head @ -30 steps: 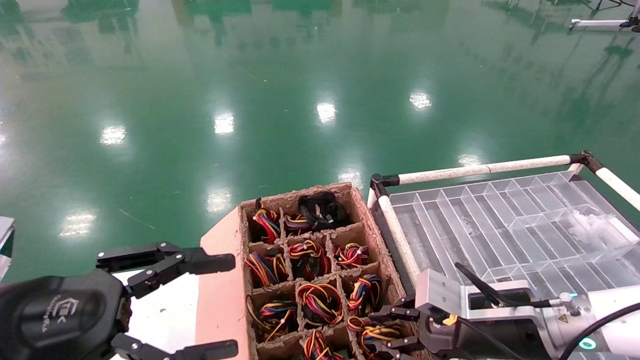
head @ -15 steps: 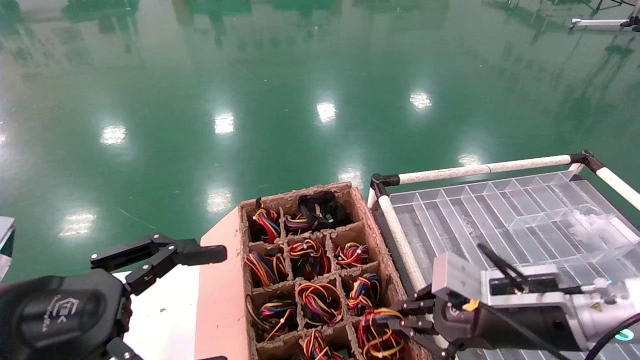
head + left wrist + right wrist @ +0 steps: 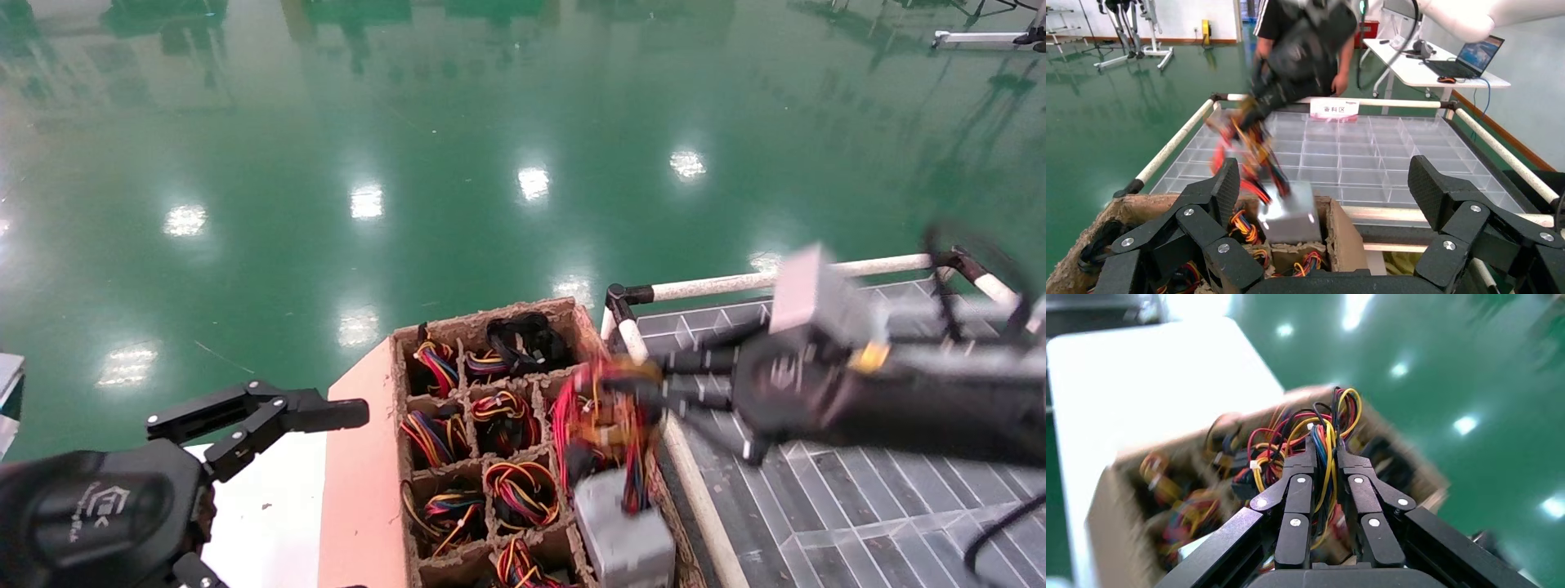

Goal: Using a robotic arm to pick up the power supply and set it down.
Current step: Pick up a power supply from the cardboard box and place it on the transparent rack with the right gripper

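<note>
Power supply (image 3: 623, 531) hangs by its wire bundle (image 3: 603, 416) from our right gripper (image 3: 654, 390), clamped on those wires, just above the cardboard crate (image 3: 368, 457); pickup looks done, setting down remains, while our left gripper (image 3: 327, 490) waits spread wide.

Right gripper (image 3: 645, 392), on an arm reaching in from the right, is clamped on the wire bundle of the power supply (image 3: 625, 539). Left gripper (image 3: 343, 490) sits parked at near left, fingers spread wide.
</note>
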Motion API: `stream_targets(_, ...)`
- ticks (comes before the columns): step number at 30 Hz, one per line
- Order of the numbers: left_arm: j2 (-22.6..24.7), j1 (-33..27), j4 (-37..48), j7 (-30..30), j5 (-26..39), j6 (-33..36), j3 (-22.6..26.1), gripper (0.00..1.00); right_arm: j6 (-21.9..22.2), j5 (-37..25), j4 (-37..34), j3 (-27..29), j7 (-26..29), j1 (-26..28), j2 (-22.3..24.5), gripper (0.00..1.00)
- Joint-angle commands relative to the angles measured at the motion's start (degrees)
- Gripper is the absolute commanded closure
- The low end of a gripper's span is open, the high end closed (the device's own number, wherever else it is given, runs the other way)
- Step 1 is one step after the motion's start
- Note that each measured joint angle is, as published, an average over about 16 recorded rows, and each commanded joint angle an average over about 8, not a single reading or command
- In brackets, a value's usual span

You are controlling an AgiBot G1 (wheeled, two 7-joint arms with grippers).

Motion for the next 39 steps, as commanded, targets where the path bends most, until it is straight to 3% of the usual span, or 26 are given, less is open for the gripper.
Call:
stream_targets(1, 0.0, 0.0, 0.0, 0.0, 0.0, 0.0, 0.0, 0.0, 0.39, 0.97, 0.14, 0.94, 0.28, 1.46, -0.11, 1.0)
stream_targets(9, 0.0, 0.0, 0.0, 0.0, 0.0, 0.0, 0.0, 0.0, -1.4, 1.08, -9.08, 1.7, -3.28, 11.54, -4.07, 1.0)
stream_targets(20, 0.0, 0.0, 0.0, 0.0, 0.0, 0.0, 0.0, 0.0, -3.68, -5.05, -30.77, -1.13, -16.62, 23.35, -11.0, 1.0)
stream_targets(27, 0.0, 0.0, 0.0, 0.0, 0.0, 0.0, 0.01, 0.0, 0.86, -10.05, -45.82, -3.16, -26.83, 28.85, -16.61, 1.0)
stream_targets(39, 0.0, 0.0, 0.0, 0.0, -0.01, 0.0, 0.01, 0.0, 11.12, -12.31, -61.84, -3.69, -40.22, 29.33, -20.62, 1.0)
